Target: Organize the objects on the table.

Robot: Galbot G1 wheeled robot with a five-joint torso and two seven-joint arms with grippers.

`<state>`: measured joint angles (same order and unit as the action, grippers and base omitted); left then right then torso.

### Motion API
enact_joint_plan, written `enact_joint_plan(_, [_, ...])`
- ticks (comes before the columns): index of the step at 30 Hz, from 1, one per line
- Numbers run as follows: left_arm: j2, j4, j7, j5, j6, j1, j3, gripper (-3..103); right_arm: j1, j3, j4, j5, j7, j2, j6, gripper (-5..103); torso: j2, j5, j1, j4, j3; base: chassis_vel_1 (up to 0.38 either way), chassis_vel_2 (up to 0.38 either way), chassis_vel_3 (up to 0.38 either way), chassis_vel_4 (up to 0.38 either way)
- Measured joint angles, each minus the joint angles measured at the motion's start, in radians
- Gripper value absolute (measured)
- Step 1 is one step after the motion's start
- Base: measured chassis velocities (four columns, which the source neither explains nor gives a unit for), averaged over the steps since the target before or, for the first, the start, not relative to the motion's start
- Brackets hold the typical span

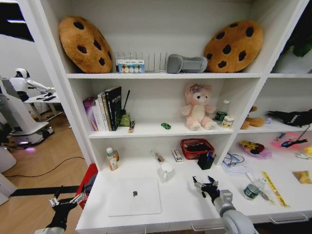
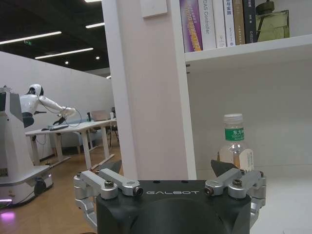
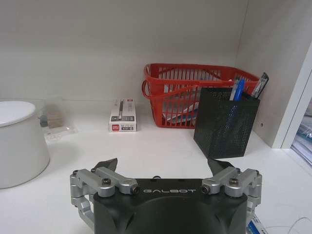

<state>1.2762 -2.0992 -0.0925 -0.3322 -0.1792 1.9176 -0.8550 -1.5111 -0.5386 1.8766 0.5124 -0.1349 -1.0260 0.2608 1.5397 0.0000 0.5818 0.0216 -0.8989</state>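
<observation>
Head view: long white desk with closed silver laptop flat near the front left, lid down. Left gripper off the desk's left end, fingers spread wide and empty, probably parked clear of the work. Right gripper low over the desktop right of the laptop, also spread wide with nothing between the fingers, aimed toward the back wall, likely lined up for the pen holder.

Square black mesh pen cup upright, blue and black pens standing in it, tips down. Red plastic basket just behind it, dark contents, unclear what. White lidded mug beside. Small clear bottle with white cap upright at the desk's left rear. Tiny green toy car up on the middle shelf.
</observation>
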Motion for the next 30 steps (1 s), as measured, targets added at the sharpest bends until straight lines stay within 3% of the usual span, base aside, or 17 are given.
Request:
enact_joint_plan(10, [-0.001, 0.000, 0.000, 0.000, 0.001, 0.000, 0.000, 100, 0.098, 0.074, -0.047, 0.057, -0.044, 0.031, 0.113, 100, 0.000, 0.0000, 0.000, -0.0001, 0.000, 0.000, 0.000, 0.000, 0.000])
enact_joint_plan(21, [-0.001, 0.000, 0.000, 0.000, 0.002, 0.000, 0.000, 100, 0.093, 0.086, -0.070, 0.051, -0.056, 0.017, 0.130, 101, 0.000, 0.0000, 0.000, 0.0002, 0.000, 0.000, 0.000, 0.000, 0.000])
enact_joint_plan(26, [-0.001, -0.001, 0.000, 0.000, 0.002, 0.000, 0.000, 100, 0.104, 0.093, -0.089, 0.049, -0.058, 0.013, 0.129, 96, 0.000, 0.0000, 0.000, 0.0000, 0.000, 0.000, 0.000, 0.000, 0.000])
enact_joint_plan(30, [-0.001, 0.000, 0.000, 0.000, 0.002, 0.000, 0.000, 100, 0.108, 0.096, -0.103, 0.038, -0.062, 0.002, 0.126, 83, 0.000, -0.0003, 0.000, 0.0000, 0.000, 0.000, 0.000, 0.000, 0.000])
